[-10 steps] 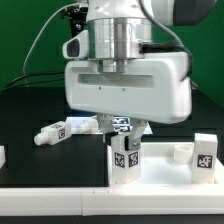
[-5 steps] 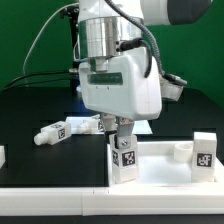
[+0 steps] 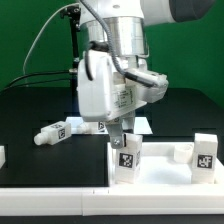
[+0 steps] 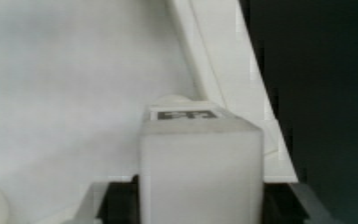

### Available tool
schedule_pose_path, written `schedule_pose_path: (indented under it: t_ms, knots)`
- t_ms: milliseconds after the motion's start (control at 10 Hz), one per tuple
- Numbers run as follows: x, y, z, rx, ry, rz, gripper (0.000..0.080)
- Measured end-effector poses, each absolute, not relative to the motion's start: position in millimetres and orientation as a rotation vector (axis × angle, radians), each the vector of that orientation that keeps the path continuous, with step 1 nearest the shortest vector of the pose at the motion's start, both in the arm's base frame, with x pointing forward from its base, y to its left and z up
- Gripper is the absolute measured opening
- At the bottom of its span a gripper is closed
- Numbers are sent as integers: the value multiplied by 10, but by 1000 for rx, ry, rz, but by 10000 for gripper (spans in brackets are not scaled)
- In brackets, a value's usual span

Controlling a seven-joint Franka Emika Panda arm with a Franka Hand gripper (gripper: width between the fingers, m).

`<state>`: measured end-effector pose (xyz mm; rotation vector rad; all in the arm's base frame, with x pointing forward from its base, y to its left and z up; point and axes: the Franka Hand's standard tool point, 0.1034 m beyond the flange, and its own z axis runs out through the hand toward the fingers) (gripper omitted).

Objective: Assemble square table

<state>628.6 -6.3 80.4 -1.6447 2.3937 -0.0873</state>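
Note:
The square table panel [image 3: 165,172] lies flat at the exterior view's right, white with a raised rim. On its near left corner a short white tagged leg [image 3: 126,160] stands upright. My gripper [image 3: 122,138] comes down from above and is shut on this leg. In the wrist view the leg [image 4: 202,150] fills the gap between my dark fingers [image 4: 115,206], with the panel [image 4: 69,100] and its rim [image 4: 217,70] behind it. A second leg [image 3: 205,152] stands upright at the panel's right side. Another leg [image 3: 51,133] lies loose on the black table.
A white border strip [image 3: 50,203] runs along the table's front edge. Behind my gripper a piece of the flat marker board [image 3: 143,124] shows. Cables hang behind the arm at the exterior view's upper left. A small white block [image 3: 2,156] sits at the left edge.
My wrist has turned about its upright axis, so the gripper body now shows its narrow side. The leg has stayed upright on the panel's corner, still gripped.

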Motion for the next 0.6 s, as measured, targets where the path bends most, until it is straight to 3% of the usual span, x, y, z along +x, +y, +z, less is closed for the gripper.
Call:
schedule_pose_path:
  t_ms: [200, 300, 400, 600]
  knots:
    - [6266, -5, 797, -1910, 2228, -73, 533]
    - [6275, 21, 795, -2150, 2011, -112, 533]
    - [6259, 88, 770, -2301, 1852, -124, 625]
    - [6246, 128, 760, -2410, 1725, -136, 642]
